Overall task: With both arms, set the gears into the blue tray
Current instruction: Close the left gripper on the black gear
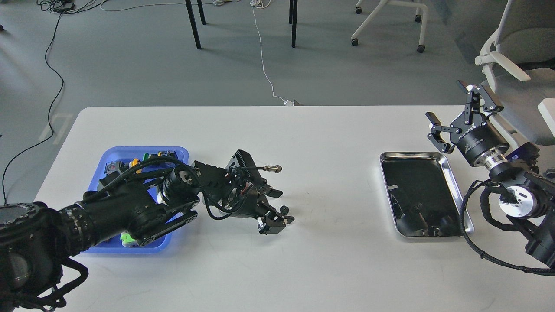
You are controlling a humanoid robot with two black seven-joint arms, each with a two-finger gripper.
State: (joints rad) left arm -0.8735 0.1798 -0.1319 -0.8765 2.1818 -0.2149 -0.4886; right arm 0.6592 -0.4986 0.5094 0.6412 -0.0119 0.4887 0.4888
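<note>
A tiny black round gear [284,209] near the tabletop middle is being reached by the left gripper [276,207], jaws spread around it. Next: pinch, lift, carry to the blue plastic tray [113,153] at the left edge. Right gripper [451,113] is being held up w/ jaws spread, nothing in it.

A shiny rectangular steel tray [422,195] lies on the white counter [329,134]. Beyond stand grey-white office chairs [516,52], black table legs [193,24], and cables [264,56] crossing the floor.
</note>
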